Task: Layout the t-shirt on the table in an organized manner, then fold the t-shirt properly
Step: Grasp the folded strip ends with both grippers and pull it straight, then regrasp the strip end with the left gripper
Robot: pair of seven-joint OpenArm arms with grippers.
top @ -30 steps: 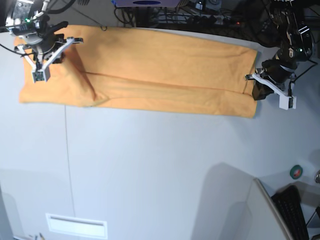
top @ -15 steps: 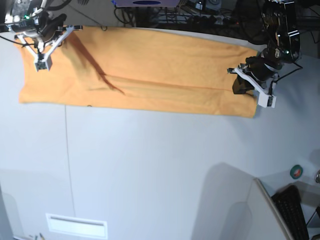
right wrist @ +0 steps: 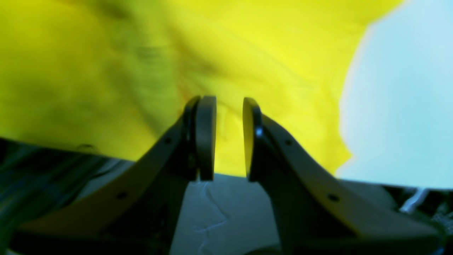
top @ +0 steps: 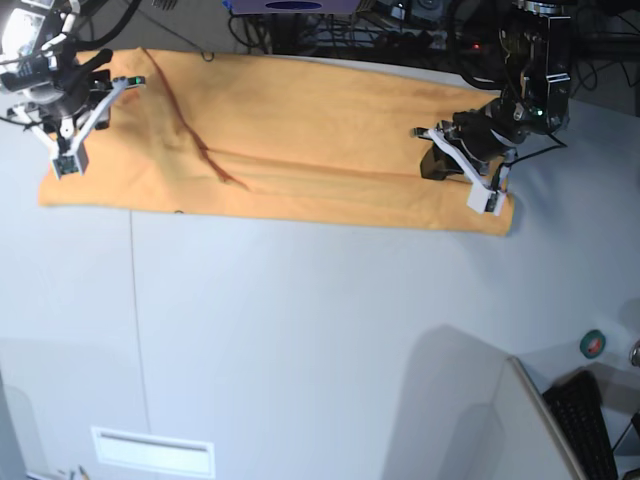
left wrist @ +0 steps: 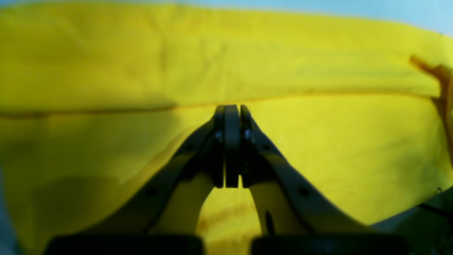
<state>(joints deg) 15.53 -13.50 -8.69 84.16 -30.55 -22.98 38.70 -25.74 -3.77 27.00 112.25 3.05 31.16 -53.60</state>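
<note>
The t-shirt [top: 290, 140] lies as a long light-orange band across the top of the base view, spread flat on the white-grey surface [top: 320, 330], running from the upper left corner almost to the upper right. A dark crease starts near its upper left and slants down toward the middle, and a long fold line runs along its length.

My left gripper [top: 483, 188] sits over the right end of the cloth in the base view, low above the lower right corner of the band. In my left wrist view its jaws are pressed together with no gap; the fabric fills the frame behind them, and I cannot tell whether any cloth is caught between the tips.

My right gripper [top: 68, 150] hangs at the upper left of the base view, over the left end of the t-shirt. In my right wrist view its jaws stand a little apart, with a clear gap between the pads [right wrist: 207, 138]; nothing sits in that gap. The cloth there is blurred and fills the upper left of the frame, with bare surface to the right of it.

A thin dark seam runs down the surface at the left of the base view, and a small rectangular slot plate [top: 153, 451] sits at the lower left.
</note>
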